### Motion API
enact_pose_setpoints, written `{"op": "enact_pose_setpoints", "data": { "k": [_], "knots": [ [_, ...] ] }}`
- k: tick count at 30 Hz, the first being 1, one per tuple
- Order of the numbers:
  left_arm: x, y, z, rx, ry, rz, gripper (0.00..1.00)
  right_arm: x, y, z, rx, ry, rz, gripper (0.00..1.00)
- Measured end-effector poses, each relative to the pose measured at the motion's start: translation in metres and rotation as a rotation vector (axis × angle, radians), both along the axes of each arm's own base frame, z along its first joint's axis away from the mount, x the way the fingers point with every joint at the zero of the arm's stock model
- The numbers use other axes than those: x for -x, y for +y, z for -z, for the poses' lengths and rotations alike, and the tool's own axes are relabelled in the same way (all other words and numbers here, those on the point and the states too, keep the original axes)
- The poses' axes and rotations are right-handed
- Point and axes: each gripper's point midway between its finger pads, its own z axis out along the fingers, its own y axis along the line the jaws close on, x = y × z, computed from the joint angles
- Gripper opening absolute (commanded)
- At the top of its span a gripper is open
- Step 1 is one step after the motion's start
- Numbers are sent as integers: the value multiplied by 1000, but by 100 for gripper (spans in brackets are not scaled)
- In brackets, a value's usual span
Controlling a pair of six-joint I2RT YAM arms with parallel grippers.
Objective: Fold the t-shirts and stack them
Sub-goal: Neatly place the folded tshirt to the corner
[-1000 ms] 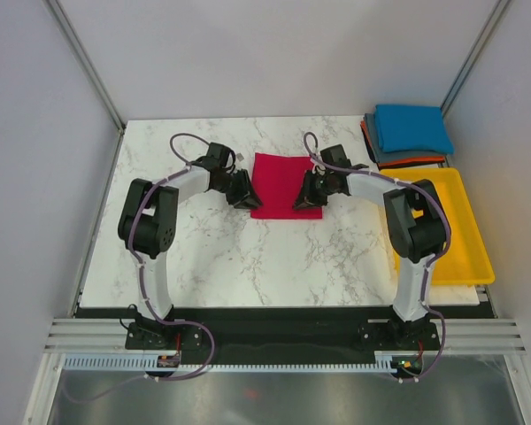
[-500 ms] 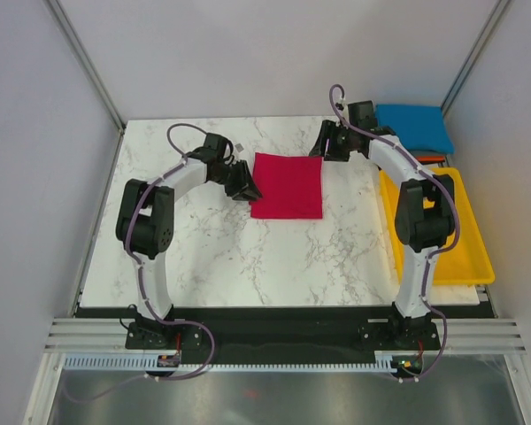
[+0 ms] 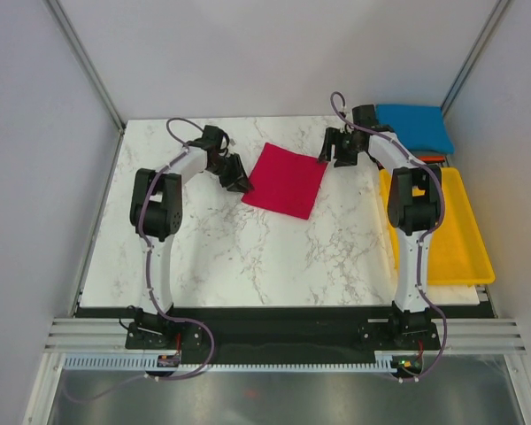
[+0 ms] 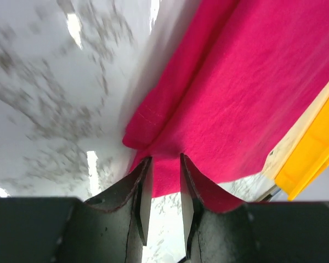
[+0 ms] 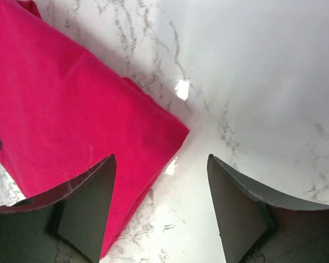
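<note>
The crimson folded cloth t-shirt (image 3: 286,181) lies skewed mid-table, its long diagonal running lower left to upper right. The left gripper (image 4: 163,162) is slightly open at its left edge. The right gripper (image 5: 162,159) hangs spread over its right corner.

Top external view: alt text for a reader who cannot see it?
A folded red t-shirt lies skewed on the table, the left end effector slightly open at its left corner, the right end effector open beside its far right corner. A stack of folded shirts, blue on top, sits far right beyond a yellow tray.
</note>
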Motion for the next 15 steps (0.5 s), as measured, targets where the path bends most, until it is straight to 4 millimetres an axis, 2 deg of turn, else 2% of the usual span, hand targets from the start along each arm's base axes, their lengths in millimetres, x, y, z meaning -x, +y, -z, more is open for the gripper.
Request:
{"op": "enact_pose_setpoints", "data": {
  "k": [3, 7, 12, 15],
  "knots": [
    [-19, 6, -8, -3, -24, -15, 34, -4, -7, 8, -6, 7, -10, 77],
    [-28, 9, -26, 10, -56, -18, 36, -7, -8, 19, -8, 17, -21, 78],
    [-16, 12, -48, 3, -71, 2, 36, -11, -1, 23, -27, 15, -40, 78],
    [5, 18, -70, -10, -91, 19, 36, -11, 2, 23, -38, 14, -49, 77]
  ]
}}
